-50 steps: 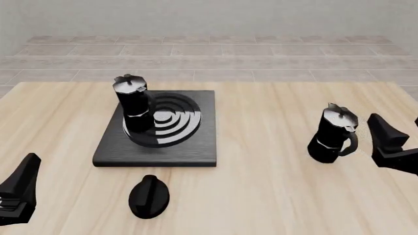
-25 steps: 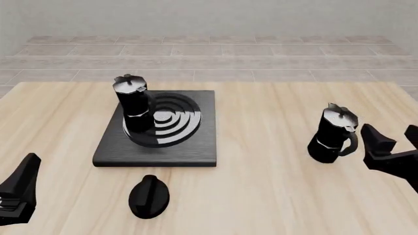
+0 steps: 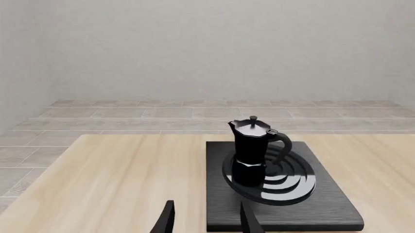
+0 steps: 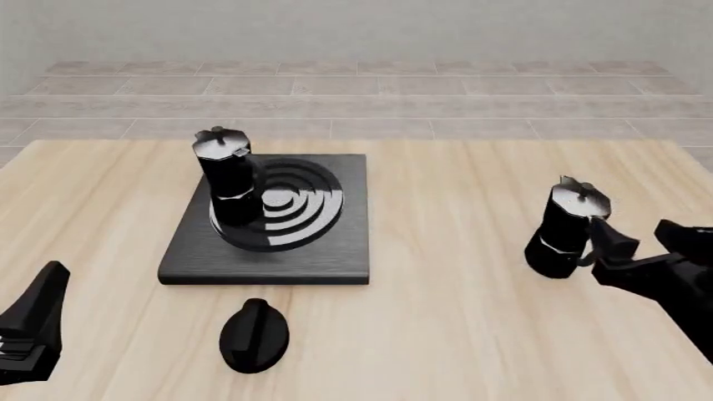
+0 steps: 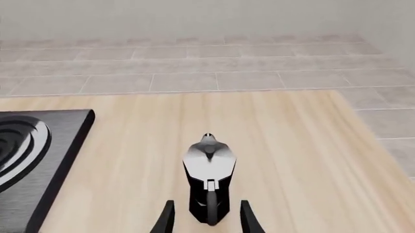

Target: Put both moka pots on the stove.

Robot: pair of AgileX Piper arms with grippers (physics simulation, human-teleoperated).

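One moka pot (image 4: 230, 180) (image 3: 253, 153) stands upright on the left part of the stove (image 4: 323, 251) (image 3: 324, 208), over its burner rings. The other moka pot (image 4: 566, 227) (image 5: 209, 174) stands on the bare table to the right, its handle turned toward my right gripper (image 4: 645, 240) (image 5: 207, 213). That gripper is open, and its fingers (image 5: 167, 218) flank the handle's end without closing on it. My left gripper (image 4: 33, 322) (image 3: 206, 216) hangs open and empty at the table's near left, well short of the stove.
An oval black knob (image 4: 254, 334) lies on the table just in front of the stove. The stove's corner (image 5: 39, 160) shows in the right wrist view. The wooden table (image 4: 446, 334) ends at a tiled floor behind.
My right gripper has moved left and turned toward the pot on the table, ending at its handle. The left arm and both pots have not moved.
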